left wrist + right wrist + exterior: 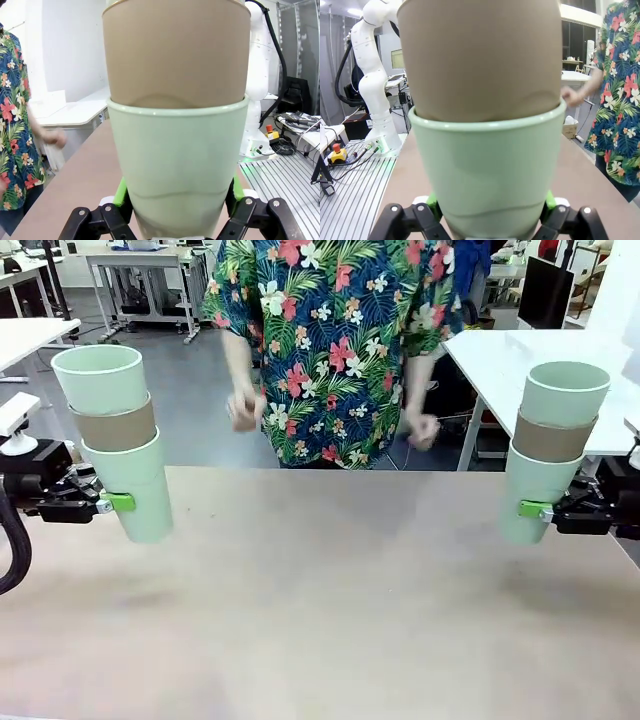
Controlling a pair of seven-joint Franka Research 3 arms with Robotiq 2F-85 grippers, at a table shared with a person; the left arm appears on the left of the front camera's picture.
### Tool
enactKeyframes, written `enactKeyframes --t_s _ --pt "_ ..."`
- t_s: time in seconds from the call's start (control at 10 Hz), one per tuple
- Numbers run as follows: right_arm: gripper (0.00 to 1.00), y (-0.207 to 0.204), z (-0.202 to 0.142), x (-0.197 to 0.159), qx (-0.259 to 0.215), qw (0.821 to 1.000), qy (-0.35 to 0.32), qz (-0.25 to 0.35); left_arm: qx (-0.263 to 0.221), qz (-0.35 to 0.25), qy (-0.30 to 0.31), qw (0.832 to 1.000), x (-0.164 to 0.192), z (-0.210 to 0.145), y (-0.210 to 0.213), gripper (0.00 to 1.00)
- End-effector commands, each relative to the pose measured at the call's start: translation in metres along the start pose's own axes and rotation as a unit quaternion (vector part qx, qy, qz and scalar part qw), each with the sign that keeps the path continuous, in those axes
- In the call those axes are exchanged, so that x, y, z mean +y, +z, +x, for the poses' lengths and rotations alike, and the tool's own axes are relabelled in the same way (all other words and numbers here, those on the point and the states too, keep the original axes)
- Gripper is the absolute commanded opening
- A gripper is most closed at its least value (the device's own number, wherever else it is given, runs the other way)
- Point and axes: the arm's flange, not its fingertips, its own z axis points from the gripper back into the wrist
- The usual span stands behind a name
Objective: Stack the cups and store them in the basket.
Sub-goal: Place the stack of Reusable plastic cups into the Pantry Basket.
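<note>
My left end effector is clamped on the lowest cup of the left stack, the green pads pressing low on its wall. My right end effector grips the right stack the same way. Both stacks hang at opposite ends of the desk, well apart, and are held well above its surface. Each leans slightly outward at the top.

As I judge it, the step in hand is joining the two stacks into one before anything goes to the basket. To do that well, I should first bring one stack truly upright and hold it steady as the receiver. Then I should carry the other above it, line up the two axes, and lower its base straight into the open top cup. Both grips sit low, so the stacks are top-heavy. The upper cups are only nested, so slow moves and little tilt matter. I should let go only once the cup seats.

The count is six cups: four mint green and two tan, in two stacks of three, each mint, tan, mint from the bottom. One person stands at the far side, both hands off the desk.
</note>
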Motion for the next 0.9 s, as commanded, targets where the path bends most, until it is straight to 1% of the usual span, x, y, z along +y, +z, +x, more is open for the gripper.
enactKeyframes --t_s 0.0,0.8 --pt "0.85 0.0006 0.003 0.0002 -0.003 1.0 0.004 -0.002 -0.002 -0.002 -0.004 1.0 -0.0003 0.0027 -0.0012 0.87" --pt "0.85 0.0006 0.003 0.0002 -0.003 1.0 0.004 -0.002 -0.002 -0.002 -0.004 1.0 -0.0003 0.0027 -0.0012 0.87"
